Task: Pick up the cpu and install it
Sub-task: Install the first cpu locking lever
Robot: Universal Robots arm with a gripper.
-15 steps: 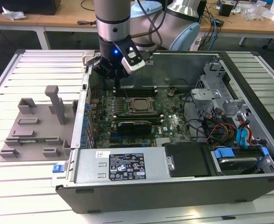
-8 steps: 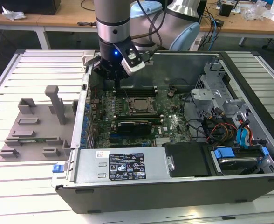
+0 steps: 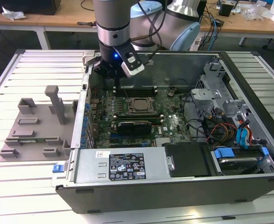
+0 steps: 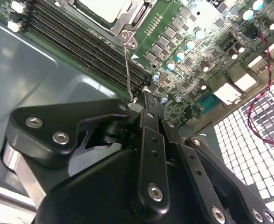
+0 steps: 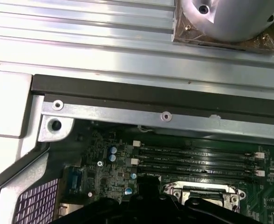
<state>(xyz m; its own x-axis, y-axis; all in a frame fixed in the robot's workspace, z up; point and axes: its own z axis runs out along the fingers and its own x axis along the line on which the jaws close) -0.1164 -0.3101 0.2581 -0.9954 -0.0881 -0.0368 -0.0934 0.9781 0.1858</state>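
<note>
The cpu (image 3: 138, 104) lies flat in the dark socket frame (image 3: 138, 112) on the motherboard, its silvery-beige top showing. In the second wrist view the cpu (image 4: 102, 7) sits inside the metal rim, with a thin wire lever (image 4: 127, 65) running from the frame toward my fingertips. My gripper (image 3: 116, 85) hangs over the memory slots (image 4: 81, 42), on the exterior view's left of the socket and apart from the cpu. The black fingers (image 4: 148, 112) are shut with nothing between them. I cannot tell whether they touch the lever's end. In the first wrist view, my gripper (image 5: 148, 184) shows beside the socket frame (image 5: 204, 192).
The open computer case (image 3: 249, 93) has tall metal walls around the motherboard. A grey plastic fixture (image 3: 34, 126) with upright blocks lies on the slatted table at the exterior view's left. Cables (image 3: 230, 128), drive bays and a power supply (image 3: 123, 165) fill the case's right and front.
</note>
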